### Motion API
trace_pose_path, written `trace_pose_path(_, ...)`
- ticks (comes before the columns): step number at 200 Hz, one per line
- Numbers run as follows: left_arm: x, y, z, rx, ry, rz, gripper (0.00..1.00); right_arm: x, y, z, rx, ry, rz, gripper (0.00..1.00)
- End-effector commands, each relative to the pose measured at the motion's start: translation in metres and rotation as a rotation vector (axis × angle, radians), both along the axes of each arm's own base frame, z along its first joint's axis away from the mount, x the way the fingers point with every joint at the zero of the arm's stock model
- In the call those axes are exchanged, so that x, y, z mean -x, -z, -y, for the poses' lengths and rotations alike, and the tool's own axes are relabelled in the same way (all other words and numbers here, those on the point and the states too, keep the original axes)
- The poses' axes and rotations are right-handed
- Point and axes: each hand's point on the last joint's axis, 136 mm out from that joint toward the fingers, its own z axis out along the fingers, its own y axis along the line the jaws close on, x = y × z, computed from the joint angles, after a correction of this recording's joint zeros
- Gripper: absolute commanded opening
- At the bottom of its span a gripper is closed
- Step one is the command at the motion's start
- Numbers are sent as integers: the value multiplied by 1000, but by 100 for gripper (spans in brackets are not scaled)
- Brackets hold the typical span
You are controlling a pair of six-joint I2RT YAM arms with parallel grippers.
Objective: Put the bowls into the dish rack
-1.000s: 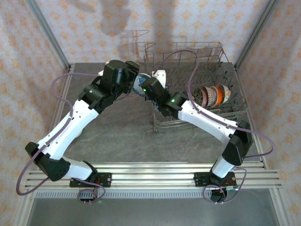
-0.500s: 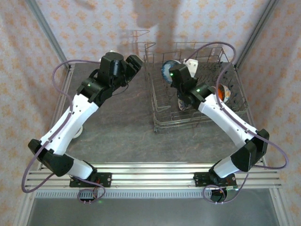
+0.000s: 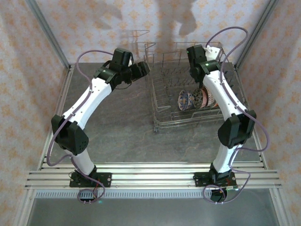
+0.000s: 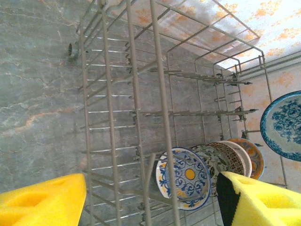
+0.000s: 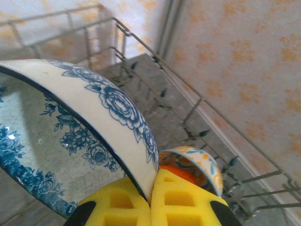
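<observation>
Right gripper [image 5: 150, 200] pinches the blue-and-white bowl [image 5: 101, 117] by its rim, tipped on edge above the dish rack [image 4: 141, 94]; left gripper [image 4: 150, 202] gapes wide, empty

Blue-white floral bowl [image 5: 94, 108]; grey wire dish rack [image 3: 164, 94]; racked bowls [image 4: 186, 176] orange, brown, blue-yellow.

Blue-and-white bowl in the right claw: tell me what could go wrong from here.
1. The right claw pinches only the rim of the blue-and-white bowl; it might slip.
2. Lowered carelessly, it could knock the racked bowls or catch on tines of the dish rack.
</observation>
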Motion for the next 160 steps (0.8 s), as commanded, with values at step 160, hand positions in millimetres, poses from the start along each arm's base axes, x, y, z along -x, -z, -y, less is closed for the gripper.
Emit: trace_pose_path(160,-19,59,-64,-99,-22,-29,74,-86,34,86,326,270,-88,0)
